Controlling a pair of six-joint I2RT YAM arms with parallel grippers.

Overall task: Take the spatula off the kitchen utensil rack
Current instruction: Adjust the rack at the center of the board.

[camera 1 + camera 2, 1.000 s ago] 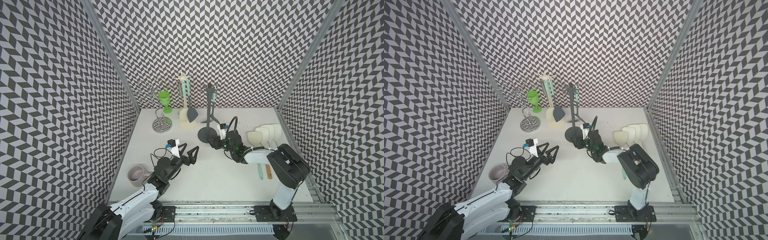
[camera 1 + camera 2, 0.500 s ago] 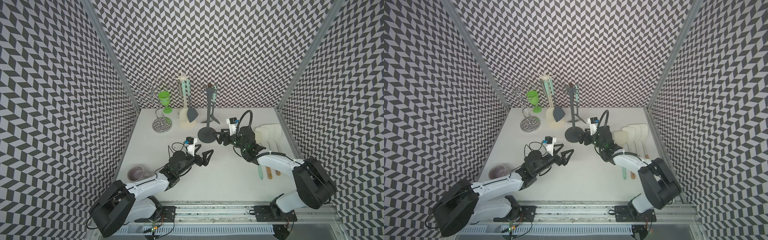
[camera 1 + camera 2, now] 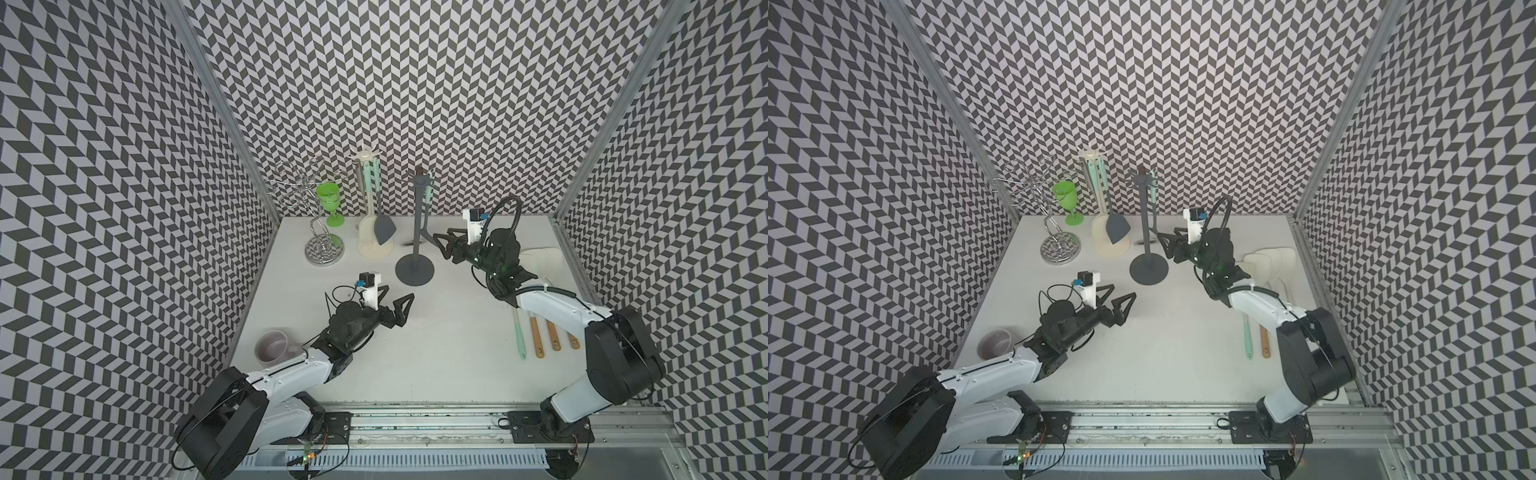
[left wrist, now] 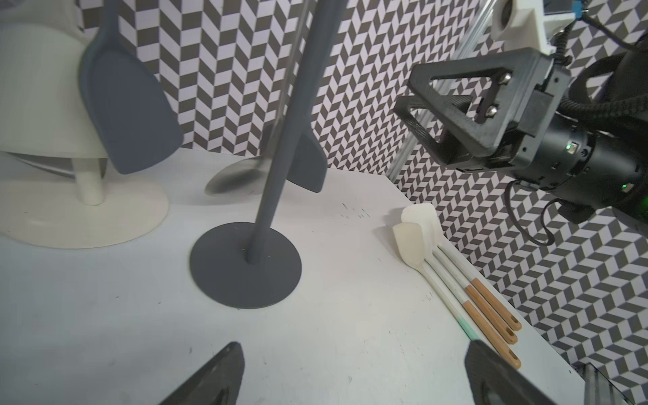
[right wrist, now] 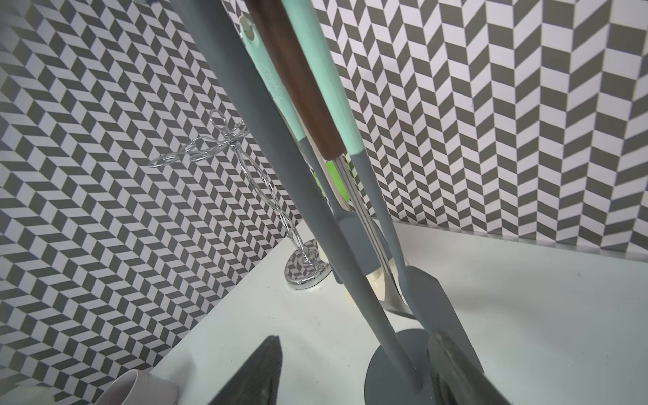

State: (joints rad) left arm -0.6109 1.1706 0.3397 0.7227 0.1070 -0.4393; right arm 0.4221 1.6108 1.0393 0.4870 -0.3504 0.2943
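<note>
- In both top views: left gripper [image 3: 401, 292] sits low over bare table, jaws wide apart, empty.
- Right gripper [image 3: 440, 246] has its jaws parted, just beside the pole of the dark utensil rack [image 3: 414, 270].
- Spatula [image 3: 428, 197] hangs on the rack, mint handle up.
- Left wrist: grey spatula blade [image 4: 308, 164] hangs behind the rack pole. The right gripper is near it and holds nothing.
- Right wrist: the pole runs between the parted fingers [image 5: 456, 378]. The blade is right next to one finger; contact can't be told.
</note>
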